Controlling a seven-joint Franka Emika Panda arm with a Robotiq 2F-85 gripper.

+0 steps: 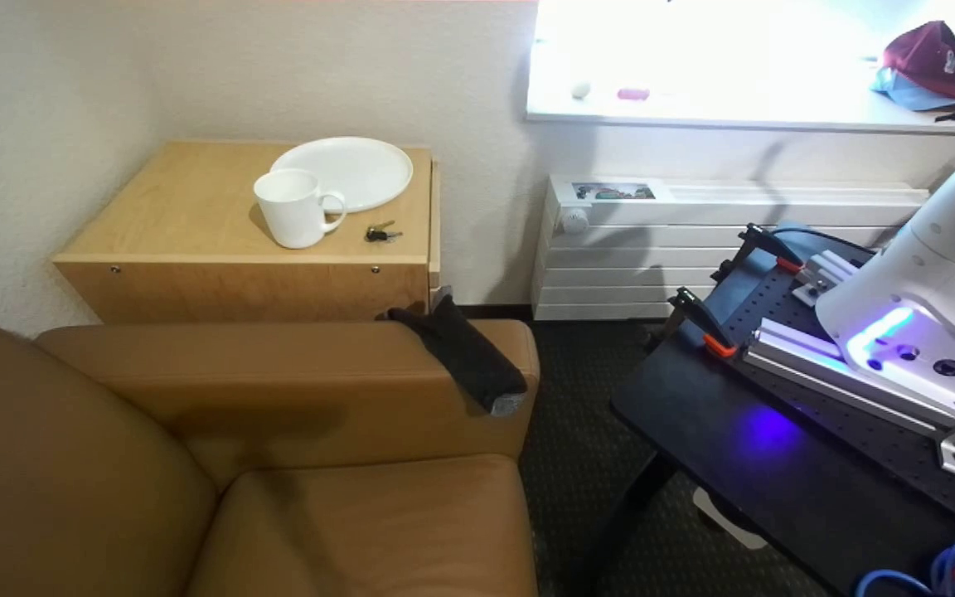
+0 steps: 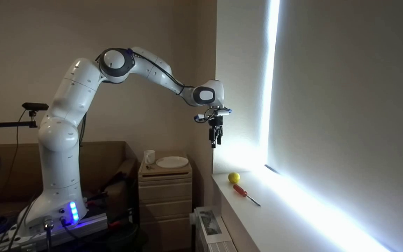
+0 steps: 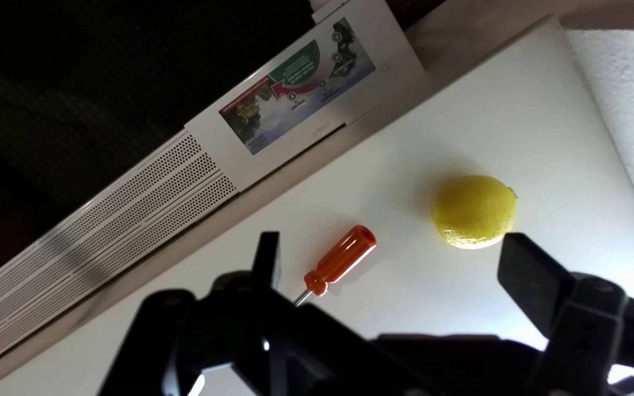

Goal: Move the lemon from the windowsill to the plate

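The yellow lemon (image 2: 234, 177) rests on the white windowsill (image 2: 257, 224) near its corner end. It also shows in the wrist view (image 3: 474, 212), and washed out by light in an exterior view (image 1: 580, 89). My gripper (image 2: 216, 143) points down, well above the sill. In the wrist view its fingers (image 3: 392, 247) are spread wide with nothing between them. The lemon appears beyond the fingertips, close to the right finger's line of sight, apart from it. The white plate (image 1: 353, 170) lies on the wooden cabinet; it also shows in an exterior view (image 2: 172, 162). The gripper is out of one exterior view.
A red-handled screwdriver (image 3: 347, 253) lies beside the lemon on the sill. A white cup (image 1: 289, 211) stands against the plate's near side, with keys (image 1: 381, 233) close by. A radiator (image 2: 210, 224) sits below the sill. A cap (image 1: 925, 62) lies farther along the sill.
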